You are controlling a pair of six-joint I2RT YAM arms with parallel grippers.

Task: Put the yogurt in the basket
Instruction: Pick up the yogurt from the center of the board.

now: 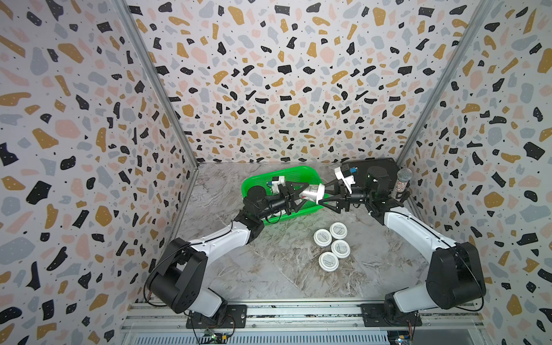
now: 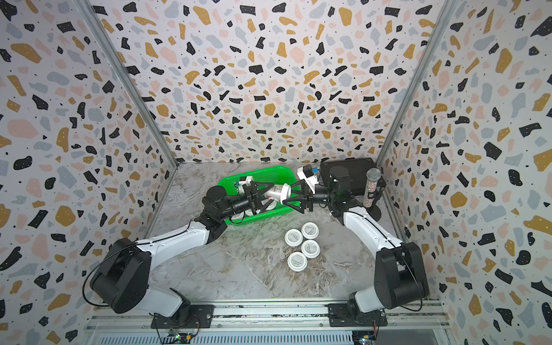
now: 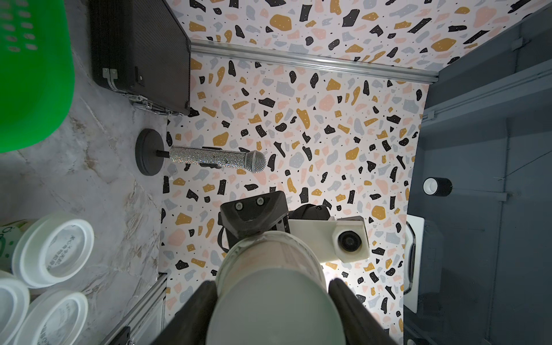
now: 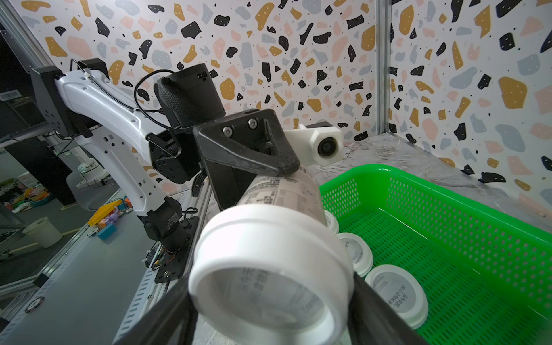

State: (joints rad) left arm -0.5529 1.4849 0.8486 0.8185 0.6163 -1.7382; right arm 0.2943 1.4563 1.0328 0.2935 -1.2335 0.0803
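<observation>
basket (image 1: 286, 171) bright green | yogurt (image 1: 323, 237) lids white, grey print | walls (image 1: 298, 74) terrazzo speckle | case (image 3: 140, 50) black

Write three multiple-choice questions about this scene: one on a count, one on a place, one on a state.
1. How many yogurt cups stand on the table, outside the basket?
A) two B) four C) six
2. Where is the lifted yogurt cup?
A) between the left gripper and the right gripper B) on the table C) on the basket floor
3. How does the lifted cup lie?
A) upright B) upside down C) on its side
Answers: 1 B, four cups cluster there; 2 A, both grippers flank it; 3 C, its lid faces the right gripper.
</observation>
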